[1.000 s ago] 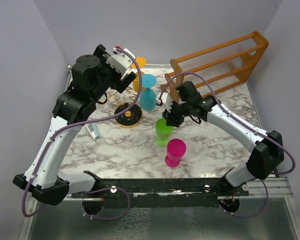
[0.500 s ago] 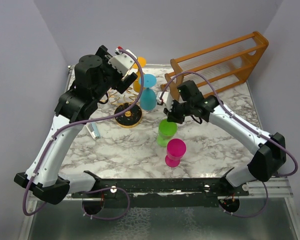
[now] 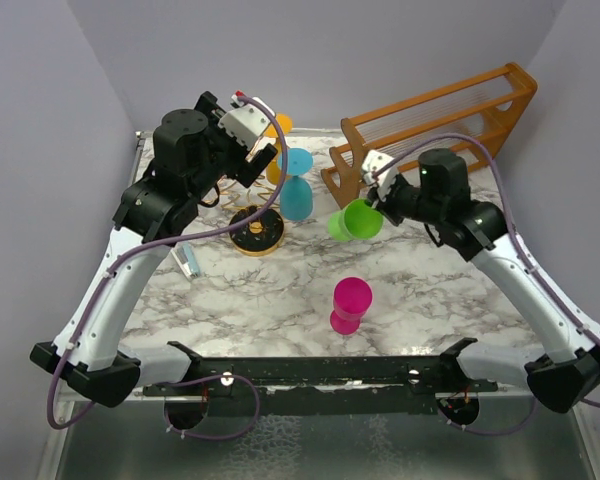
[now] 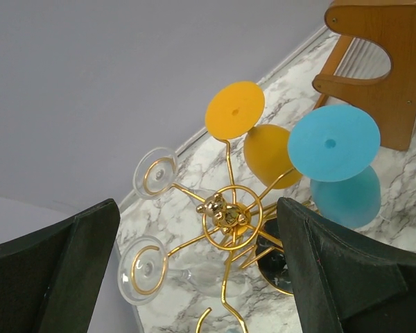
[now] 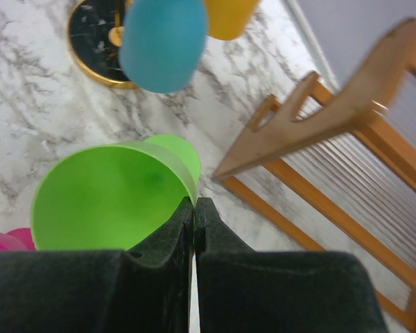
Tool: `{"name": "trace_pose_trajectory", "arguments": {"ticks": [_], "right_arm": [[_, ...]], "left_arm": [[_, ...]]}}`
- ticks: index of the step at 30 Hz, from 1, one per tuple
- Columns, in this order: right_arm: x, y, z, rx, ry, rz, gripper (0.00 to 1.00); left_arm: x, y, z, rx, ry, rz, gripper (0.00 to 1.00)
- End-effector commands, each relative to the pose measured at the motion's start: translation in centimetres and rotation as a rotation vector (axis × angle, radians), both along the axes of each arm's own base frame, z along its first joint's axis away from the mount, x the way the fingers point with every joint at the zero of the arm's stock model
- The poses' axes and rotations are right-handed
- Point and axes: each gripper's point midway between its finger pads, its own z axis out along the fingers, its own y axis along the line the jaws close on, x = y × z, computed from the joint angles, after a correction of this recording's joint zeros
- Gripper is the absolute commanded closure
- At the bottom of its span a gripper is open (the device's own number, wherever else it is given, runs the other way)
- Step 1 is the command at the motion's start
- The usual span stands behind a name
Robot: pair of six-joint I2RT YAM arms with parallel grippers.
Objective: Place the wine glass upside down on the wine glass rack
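My right gripper (image 3: 377,205) is shut on the rim of a green wine glass (image 3: 356,220) and holds it tilted above the table; in the right wrist view the bowl (image 5: 104,198) gapes open toward the camera beside my fingertips (image 5: 194,208). The gold wire wine glass rack (image 4: 225,211) stands on its round dark base (image 3: 256,231), with a blue glass (image 3: 296,185), an orange glass (image 3: 277,145) and two clear glasses (image 4: 144,268) hanging upside down. My left gripper (image 4: 194,277) is open, above the rack. A pink wine glass (image 3: 350,304) stands on the table.
A large orange-brown wooden slatted rack (image 3: 440,125) stands at the back right, also in the right wrist view (image 5: 333,139). A small light object (image 3: 187,262) lies left of the rack's base. Purple walls enclose the marble table (image 3: 270,300).
My right gripper has lifted the green glass off the table, tipped it on its side and carried it up and right. The left arm has barely moved.
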Motion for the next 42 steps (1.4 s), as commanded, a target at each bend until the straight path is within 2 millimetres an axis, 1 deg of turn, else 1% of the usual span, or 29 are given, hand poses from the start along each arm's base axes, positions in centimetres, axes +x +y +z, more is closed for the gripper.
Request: {"name": "trace_pose_trajectory", "arguments": {"ticks": [1,4,7,11,14,16,19,22,26,29,33,39,42], "right_arm": [[-0.5,-3.3,4.9,0.123,-0.089,-0.077,0.99],[-1.5,-4.7,8.0,0.188,-0.140,-0.094,0.99],[-2.2,-5.3,11.4,0.221,-0.204,-0.100,0.99],[-3.2,-5.2,15.7,0.274,-0.279,-0.070,0.99],[-4.0,-4.9,18.9,0.321,-0.340,-0.037,0.99],[-4.5,-4.7,20.5,0.347,-0.368,-0.011,0.99],[-5.2,-4.2,22.2,0.381,-0.389,0.028,0.99],[-5.6,-3.4,22.7,0.403,-0.377,0.074,0.99],[-5.8,-2.5,22.4,0.420,-0.333,0.121,0.99],[-5.9,-2.0,22.4,0.433,-0.311,0.144,0.99],[-6.0,-1.4,22.5,0.446,-0.289,0.176,0.99],[-5.6,-1.1,22.5,0.452,-0.280,0.180,0.99],[-5.6,-1.0,22.4,0.455,-0.276,0.187,0.99]], "left_arm": [[-0.5,-2.0,1.5,-0.119,0.007,-0.082,0.01],[-1.2,-3.9,1.6,-0.181,0.050,-0.171,0.04],[-2.2,-6.1,1.6,-0.244,0.106,-0.279,0.06],[-3.4,-8.5,1.6,-0.329,0.182,-0.391,0.07],[-3.7,-9.7,1.7,-0.416,0.240,-0.425,0.07],[-3.9,-10.4,1.7,-0.465,0.277,-0.443,0.07],[-4.4,-11.4,1.5,-0.555,0.357,-0.479,0.10],[-5.0,-12.1,1.6,-0.675,0.461,-0.548,0.13],[-5.9,-12.4,1.7,-0.814,0.591,-0.624,0.16],[-5.9,-12.5,1.3,-0.837,0.622,-0.622,0.19],[-5.6,-12.6,0.2,-0.856,0.664,-0.600,0.27],[-5.6,-13.0,-1.0,-0.875,0.728,-0.596,0.42],[-5.6,-13.1,-1.2,-0.883,0.742,-0.595,0.50]]}}
